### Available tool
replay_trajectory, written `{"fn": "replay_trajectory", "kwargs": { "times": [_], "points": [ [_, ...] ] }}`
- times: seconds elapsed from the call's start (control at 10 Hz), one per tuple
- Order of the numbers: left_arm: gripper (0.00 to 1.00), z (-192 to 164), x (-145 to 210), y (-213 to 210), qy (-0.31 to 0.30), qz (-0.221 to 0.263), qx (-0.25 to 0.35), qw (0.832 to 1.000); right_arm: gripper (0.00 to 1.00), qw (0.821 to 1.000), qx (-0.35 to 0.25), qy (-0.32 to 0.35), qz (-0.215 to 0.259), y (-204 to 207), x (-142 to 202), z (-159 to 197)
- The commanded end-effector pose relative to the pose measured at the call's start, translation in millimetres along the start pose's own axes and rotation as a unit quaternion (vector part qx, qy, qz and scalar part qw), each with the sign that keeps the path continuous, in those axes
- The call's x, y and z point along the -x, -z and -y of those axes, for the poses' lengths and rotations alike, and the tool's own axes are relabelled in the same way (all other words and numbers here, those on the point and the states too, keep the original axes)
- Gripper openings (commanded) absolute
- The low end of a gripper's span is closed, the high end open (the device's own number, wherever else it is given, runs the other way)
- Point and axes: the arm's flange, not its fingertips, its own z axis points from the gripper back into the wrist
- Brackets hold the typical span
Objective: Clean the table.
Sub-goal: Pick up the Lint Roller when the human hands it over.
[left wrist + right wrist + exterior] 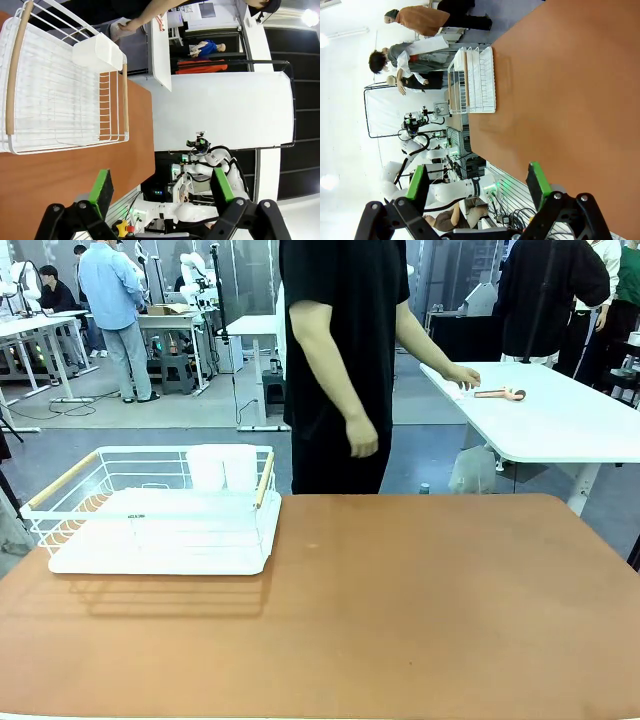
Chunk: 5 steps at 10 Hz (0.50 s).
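Observation:
The table (pixel 400 600) has a bare reddish-brown top. It also appears in the left wrist view (pixel 60 175) and in the right wrist view (pixel 570 90). My left gripper (pixel 162 190) is open with nothing between its green pads, hovering over the table's edge near the rack. My right gripper (pixel 477 185) is open and empty too, high above the table's side edge. A person (pixel 340 360) in black stands at the far side, one hand reaching to a white table (pixel 560 420).
A white wire rack (pixel 150 510) with wooden handles sits on a white tray at the table's far left, holding a white cup holder (pixel 225 465). A pink object (pixel 500 393) lies on the white table at the back right.

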Motion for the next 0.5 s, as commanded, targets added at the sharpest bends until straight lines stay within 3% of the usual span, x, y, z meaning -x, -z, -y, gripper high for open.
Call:
{"fn": "replay_trajectory", "kwargs": {
  "times": [0.0, 0.4],
  "points": [
    [1.00, 0.4, -0.8, -2.4, 0.008, 0.002, 0.014, 1.000, 1.00, 1.000, -0.009, -0.010, 0.001, -0.5, -1.2, -1.2],
    [1.00, 0.4, -0.8, -2.4, 0.008, 0.002, 0.014, 1.000, 1.00, 1.000, -0.009, -0.010, 0.001, -0.5, -1.2, -1.2]
  ]
}}
